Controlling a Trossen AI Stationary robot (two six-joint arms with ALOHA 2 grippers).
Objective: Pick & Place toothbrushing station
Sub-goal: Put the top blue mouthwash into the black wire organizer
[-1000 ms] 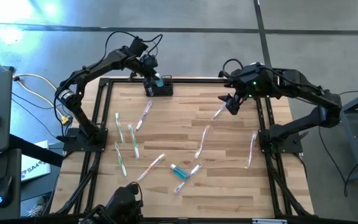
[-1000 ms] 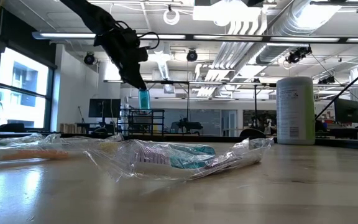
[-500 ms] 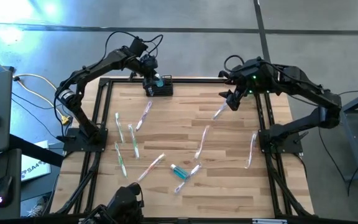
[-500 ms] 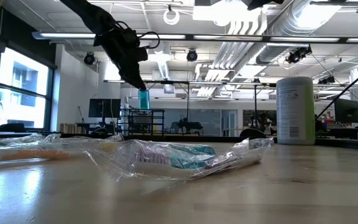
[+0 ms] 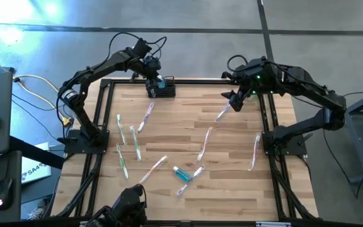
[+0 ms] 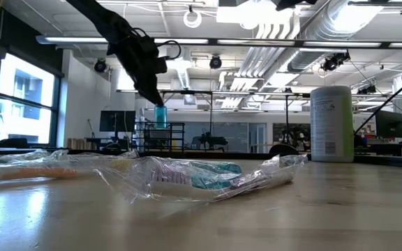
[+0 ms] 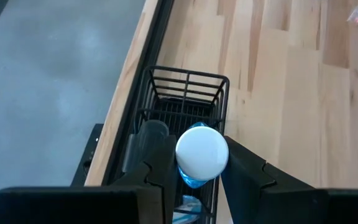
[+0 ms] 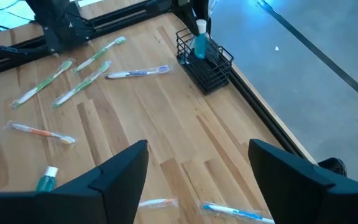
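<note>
**Lowering the blue tube into the rack**

While our left gripper sits at about eleven o'clock on the table, its fingers are clamped on a small blue tube with a white cap, held upright directly over the toothbrushing station. That black wire rack stands at the far edge of the wooden table, against the frame rail. From the left wrist view, the tube's lower end seems to be already between the rack's wires, though we cannot tell whether it touches the floor of a compartment.

To do this step well, we judge that we should keep the tube vertical, descend slowly inside one compartment, and part the fingers only once the tube is supported, since a tilt could catch the wires or nudge the light rack. Afterwards we should lift straight up.

Our right gripper waits at about one o'clock above the table, jaws spread wide and holding nothing. Wrapped toothbrushes lie scattered across most of the table.
</note>
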